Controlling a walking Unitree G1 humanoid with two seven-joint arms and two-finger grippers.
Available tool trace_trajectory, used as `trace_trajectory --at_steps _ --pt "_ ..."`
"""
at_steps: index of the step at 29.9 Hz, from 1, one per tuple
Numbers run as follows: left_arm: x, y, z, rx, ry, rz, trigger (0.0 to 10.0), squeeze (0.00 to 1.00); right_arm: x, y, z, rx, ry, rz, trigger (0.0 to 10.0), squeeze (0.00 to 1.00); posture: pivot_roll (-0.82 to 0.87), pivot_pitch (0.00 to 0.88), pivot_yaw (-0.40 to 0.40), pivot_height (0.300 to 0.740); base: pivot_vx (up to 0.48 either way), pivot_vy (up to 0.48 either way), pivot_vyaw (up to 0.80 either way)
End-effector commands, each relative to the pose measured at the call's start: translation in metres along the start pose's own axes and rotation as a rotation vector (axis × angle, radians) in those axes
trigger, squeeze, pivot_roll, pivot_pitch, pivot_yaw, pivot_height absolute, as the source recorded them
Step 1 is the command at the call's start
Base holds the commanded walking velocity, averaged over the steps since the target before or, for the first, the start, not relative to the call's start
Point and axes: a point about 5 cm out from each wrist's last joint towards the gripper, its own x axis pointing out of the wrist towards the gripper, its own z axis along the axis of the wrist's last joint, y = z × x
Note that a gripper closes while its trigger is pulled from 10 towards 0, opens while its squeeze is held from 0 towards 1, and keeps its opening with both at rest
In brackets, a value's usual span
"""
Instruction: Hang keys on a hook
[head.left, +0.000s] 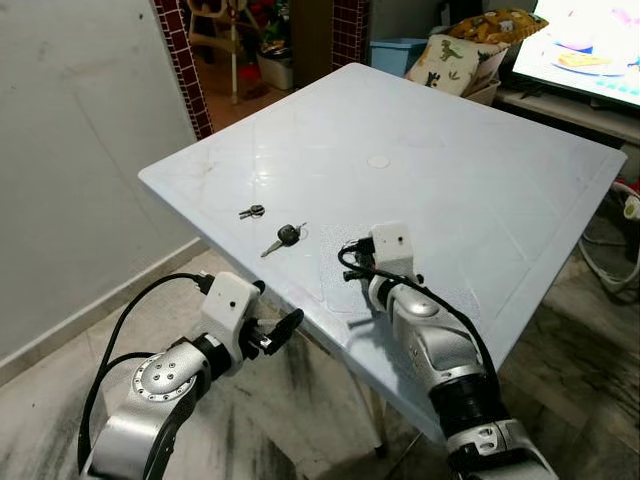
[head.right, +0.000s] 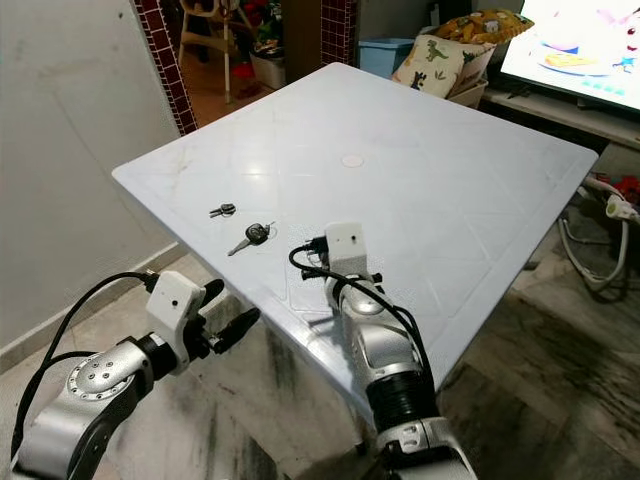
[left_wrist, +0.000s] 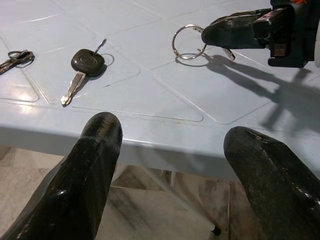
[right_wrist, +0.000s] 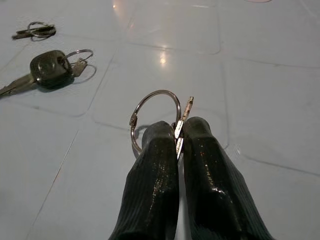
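Keys lie on a pale blue plastic table (head.left: 480, 190) that stands on a marbled floor (head.left: 300, 420). Going from left to right, the left gripper (head.left: 275, 332) comes first. It hangs just below the near edge of the table, close to the middle of that edge, and its two black fingers (left_wrist: 85, 175) are spread wide apart with nothing between them. Up on the table, close to that same edge, lies a small bunch of keys (head.left: 252, 211). Just beside it, a little more to the right, lies a car key (head.left: 284, 238) with a fat black head and a thin ring on it. Next comes the right gripper (right_wrist: 179, 131), which rests low over the table near the near edge. Its two fingers are pressed together, and they pinch a small flat key (right_wrist: 183, 120) that hangs on a round silver key ring (right_wrist: 150, 107). The ring sticks out past the fingertips and sits right at the table top; I cannot tell if it touches. Past the far right corner of the table a bright screen (head.left: 590, 45) glows, and a cushion with green dinosaurs (head.left: 450, 62) lies near the far edge.
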Motion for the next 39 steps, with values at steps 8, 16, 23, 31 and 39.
trace_trajectory --at_steps 8,16,23,31,39 --pt "0.014 0.023 0.013 0.034 -0.074 0.149 10.0 0.00 -0.006 -0.010 0.052 0.103 -0.266 -0.022 0.0 0.00 -0.02 0.000 0.066 0.740 0.000 0.000 0.00" --pt "0.010 0.048 0.024 -0.003 -0.169 0.429 10.0 0.00 -0.023 -0.028 0.066 0.062 -0.369 -0.073 0.0 0.00 0.01 0.000 0.046 0.740 0.000 0.000 0.00" --pt "0.001 0.053 0.020 -0.007 -0.191 0.529 10.0 0.00 -0.049 -0.037 0.056 0.066 -0.403 -0.124 0.0 0.00 -0.01 0.000 0.057 0.740 0.000 0.000 0.00" --pt "0.007 0.053 0.023 0.043 -0.195 0.623 10.0 0.00 -0.076 -0.041 0.052 0.081 -0.440 -0.183 10.0 0.00 -0.05 0.000 0.073 0.740 0.000 0.000 0.00" --pt "0.004 0.050 0.015 0.013 -0.172 0.599 10.0 0.00 -0.086 -0.041 0.048 0.077 -0.418 -0.208 10.0 0.00 -0.05 0.009 0.069 0.740 0.000 0.000 0.00"
